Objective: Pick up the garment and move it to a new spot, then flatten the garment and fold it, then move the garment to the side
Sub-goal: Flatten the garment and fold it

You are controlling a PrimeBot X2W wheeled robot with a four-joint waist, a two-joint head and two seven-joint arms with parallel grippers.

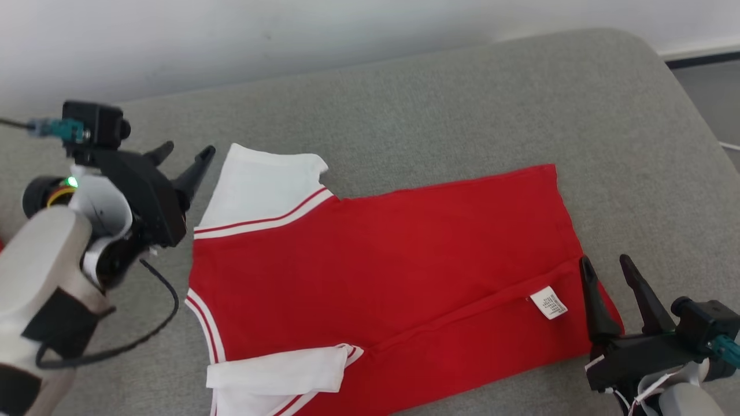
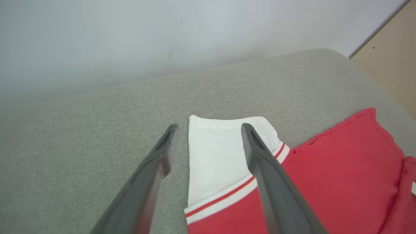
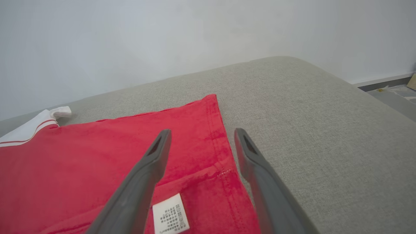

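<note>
A red garment [image 1: 393, 266] with white sleeves and red-striped trim lies spread on the grey cushion [image 1: 462, 104], its near edge folded up along a seam. A white care label [image 1: 549, 302] shows near the hem. My left gripper [image 1: 184, 151] hovers open beside the far white sleeve [image 1: 260, 185]; in the left wrist view that sleeve [image 2: 217, 156] lies between and under its open fingers [image 2: 208, 128]. At the hem's near corner my right gripper [image 1: 607, 263] is open, and the red hem [image 3: 221, 152] runs between its fingers [image 3: 200, 131] with the label [image 3: 170, 216] beside them.
The near white sleeve [image 1: 277, 375] lies folded over the garment's front-left corner. A pale wall [image 1: 231, 40] backs the cushion. Floor [image 1: 711, 98] shows past the cushion's right edge.
</note>
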